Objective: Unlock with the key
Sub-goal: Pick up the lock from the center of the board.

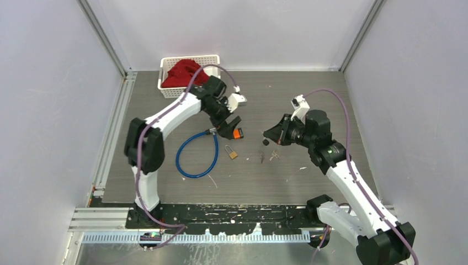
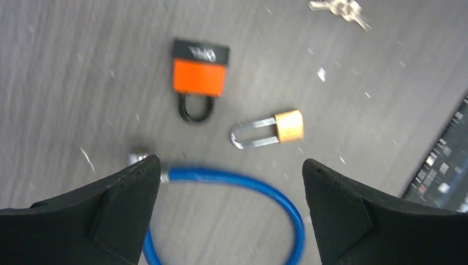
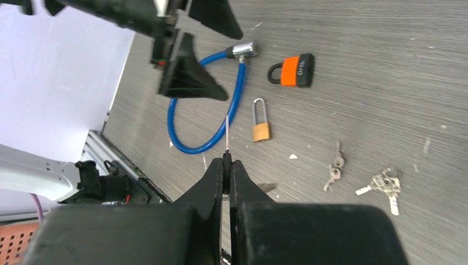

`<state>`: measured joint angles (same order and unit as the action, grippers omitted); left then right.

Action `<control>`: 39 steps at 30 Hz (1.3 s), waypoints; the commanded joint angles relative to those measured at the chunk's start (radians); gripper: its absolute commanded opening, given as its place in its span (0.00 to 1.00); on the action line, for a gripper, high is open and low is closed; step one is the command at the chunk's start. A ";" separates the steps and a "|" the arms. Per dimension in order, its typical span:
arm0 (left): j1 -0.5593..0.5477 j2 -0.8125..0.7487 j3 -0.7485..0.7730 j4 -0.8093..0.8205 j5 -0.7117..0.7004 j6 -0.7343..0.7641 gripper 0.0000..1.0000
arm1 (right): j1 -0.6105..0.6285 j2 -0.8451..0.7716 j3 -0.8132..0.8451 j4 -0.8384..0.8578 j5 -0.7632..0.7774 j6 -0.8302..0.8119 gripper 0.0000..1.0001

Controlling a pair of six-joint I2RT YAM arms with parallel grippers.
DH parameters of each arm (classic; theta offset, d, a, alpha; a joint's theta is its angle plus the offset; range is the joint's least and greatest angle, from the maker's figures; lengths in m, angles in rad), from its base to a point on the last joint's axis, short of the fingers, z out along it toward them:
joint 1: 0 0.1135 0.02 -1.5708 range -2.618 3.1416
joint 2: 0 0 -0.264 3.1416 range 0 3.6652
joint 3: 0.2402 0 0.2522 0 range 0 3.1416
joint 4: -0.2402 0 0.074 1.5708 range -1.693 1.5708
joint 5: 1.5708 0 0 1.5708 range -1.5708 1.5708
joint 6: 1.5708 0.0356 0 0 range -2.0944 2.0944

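My right gripper (image 3: 227, 160) is shut on a key whose thin blade (image 3: 227, 135) sticks out past the tips; it hovers right of table centre (image 1: 269, 138). My left gripper (image 2: 230, 168) is open and empty, low over the blue cable lock (image 2: 259, 185), near its metal end (image 3: 244, 49). An orange-and-black padlock (image 2: 199, 74) lies just beyond it, also seen in the top view (image 1: 238, 133) and the right wrist view (image 3: 295, 70). A small brass padlock (image 2: 276, 128) lies in front of it, at table centre (image 1: 232, 152).
Two bunches of loose keys (image 3: 335, 168) (image 3: 382, 185) lie on the table under the right arm (image 1: 267, 157). A white basket (image 1: 164, 66) with a red cloth (image 1: 185, 73) stands at the back left. The table's front rail (image 1: 221, 215) is near.
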<state>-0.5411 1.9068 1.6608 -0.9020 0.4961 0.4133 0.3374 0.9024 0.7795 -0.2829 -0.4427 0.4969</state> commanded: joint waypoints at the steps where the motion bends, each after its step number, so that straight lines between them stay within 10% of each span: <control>1: -0.034 0.128 0.136 0.131 -0.077 0.015 0.99 | -0.012 -0.074 0.089 -0.099 0.120 -0.026 0.01; 29: -0.097 0.239 -0.013 0.330 -0.095 0.144 0.78 | -0.018 -0.136 0.234 -0.148 -0.014 0.050 0.01; 39: -0.126 0.219 -0.087 0.349 -0.110 0.195 0.33 | -0.018 -0.129 0.243 -0.157 -0.008 0.044 0.01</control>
<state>-0.6441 2.1551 1.6279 -0.5861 0.3832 0.5606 0.3233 0.7727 0.9688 -0.4774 -0.4370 0.5339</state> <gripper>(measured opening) 0.452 0.064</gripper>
